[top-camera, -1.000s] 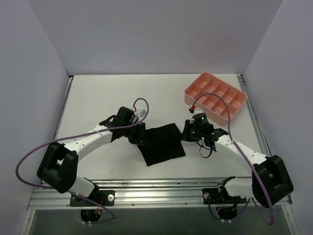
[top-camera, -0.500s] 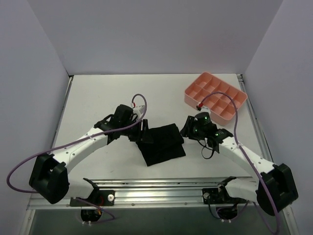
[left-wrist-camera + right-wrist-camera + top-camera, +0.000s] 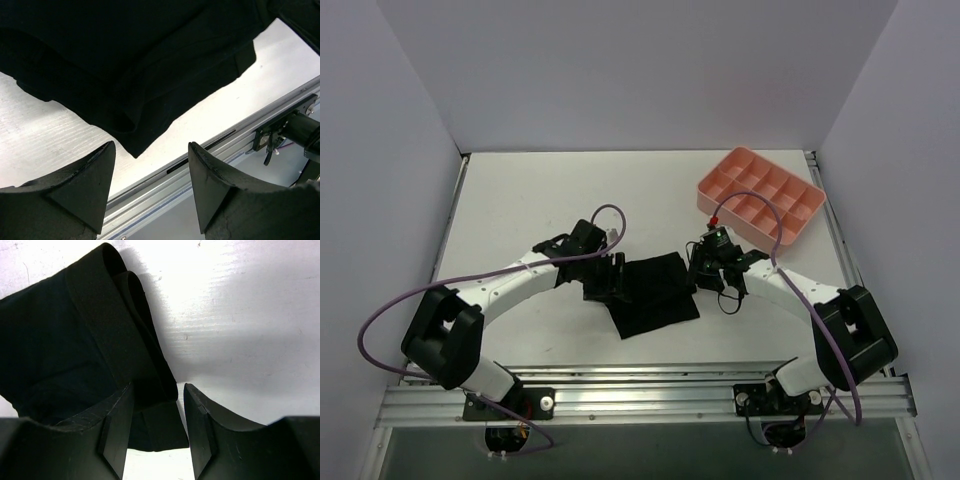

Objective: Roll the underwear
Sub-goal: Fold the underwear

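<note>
The black underwear (image 3: 655,295) lies on the white table between my two arms, partly folded, with its doubled waistband at the right edge. My left gripper (image 3: 610,280) stands open at the garment's left side. In the left wrist view the underwear (image 3: 125,60) lies ahead of the left gripper (image 3: 151,147), and nothing is between the jaws. My right gripper (image 3: 705,270) is open at the garment's right edge. In the right wrist view the right gripper (image 3: 158,387) straddles the folded edge of the underwear (image 3: 60,340) without pinching it.
A pink compartment tray (image 3: 704,190) stands at the back right, just beyond the right arm. The aluminium rail (image 3: 240,145) runs along the table's near edge. Purple cables loop from both arms. White walls close in the table on three sides.
Both grippers have opened and let go of the fabric. The left gripper stayed in place at the garment's edge; the right one moved a little down.
</note>
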Available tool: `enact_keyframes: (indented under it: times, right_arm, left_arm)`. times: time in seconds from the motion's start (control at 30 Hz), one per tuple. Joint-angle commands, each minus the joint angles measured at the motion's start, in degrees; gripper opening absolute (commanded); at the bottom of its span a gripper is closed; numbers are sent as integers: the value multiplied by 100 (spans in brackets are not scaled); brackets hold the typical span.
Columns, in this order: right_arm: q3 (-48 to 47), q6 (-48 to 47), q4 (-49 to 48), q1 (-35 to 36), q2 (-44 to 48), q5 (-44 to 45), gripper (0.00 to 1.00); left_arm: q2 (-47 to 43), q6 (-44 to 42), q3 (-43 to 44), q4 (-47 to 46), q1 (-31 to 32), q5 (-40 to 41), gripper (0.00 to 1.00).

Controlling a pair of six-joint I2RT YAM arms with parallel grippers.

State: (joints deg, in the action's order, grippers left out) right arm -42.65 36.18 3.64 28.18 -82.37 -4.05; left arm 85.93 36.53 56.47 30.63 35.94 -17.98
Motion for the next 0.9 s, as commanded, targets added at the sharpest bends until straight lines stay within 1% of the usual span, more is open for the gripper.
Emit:
enact_keyframes:
  times: [0.0, 0.23, 0.47, 0.53, 0.63, 0.7, 0.8, 0.83, 0.87]
  right_arm:
    - [-112, 82, 146, -6, 11, 1, 40]
    - [-77, 117, 155, 11, -122, -60, 40]
    - [240, 135, 155, 20, 54, -104, 40]
    - [327, 134, 128, 12, 124, -104, 39]
    - [381, 135, 111, 20, 177, -131, 37]
    - [381, 108, 111, 20, 195, -131, 34]
    - [372, 73, 111, 12, 230, -131, 27]
    - [363, 73, 102, 3, 239, -131, 25]
    - [354, 73, 93, 3, 247, -139, 19]
  left_arm:
    - [143, 240, -83, -83, 53, 145, 68]
    - [380, 407, -189, -505, 167, 75, 68]
    - [644, 460, -206, -620, 273, 101, 67]
    - [662, 477, -250, -655, 281, 110, 66]
    - [723, 504, -320, -760, 290, 110, 63]
    - [785, 504, -312, -778, 290, 110, 58]
    - [855, 495, -294, -848, 290, 93, 39]
    - [899, 495, -286, -848, 290, 93, 27]
    - [917, 486, -268, -840, 282, 93, 21]
